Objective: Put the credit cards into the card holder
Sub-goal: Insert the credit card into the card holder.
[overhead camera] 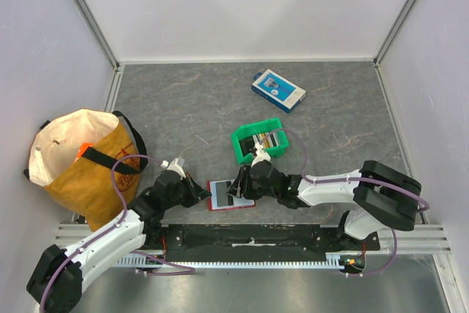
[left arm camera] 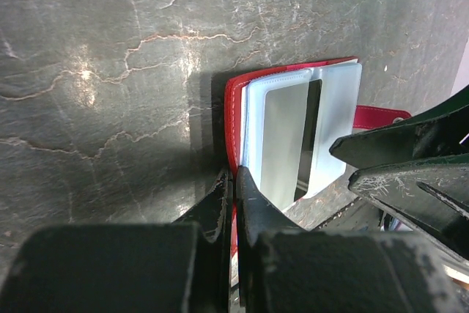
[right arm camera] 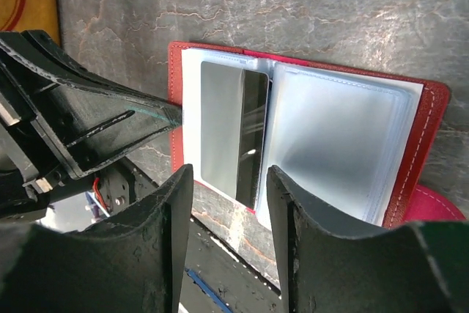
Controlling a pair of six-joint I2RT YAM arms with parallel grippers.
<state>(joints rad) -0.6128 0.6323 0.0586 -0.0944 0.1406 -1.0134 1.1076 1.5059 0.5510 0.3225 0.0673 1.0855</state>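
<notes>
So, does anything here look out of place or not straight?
Nothing is spilled or broken. One small thing: the dark card in the open card holder seems not fully pushed in; its long edge appears to stick out of the clear sleeve on the side by the fold. The right hand stands open over it.

The red card holder lies opened flat on the grey table, its clear plastic sleeves facing up. A glossy dark card lies lengthwise on the sleeve beside the fold. More cards stand on edge in the green bin just beyond.
</notes>
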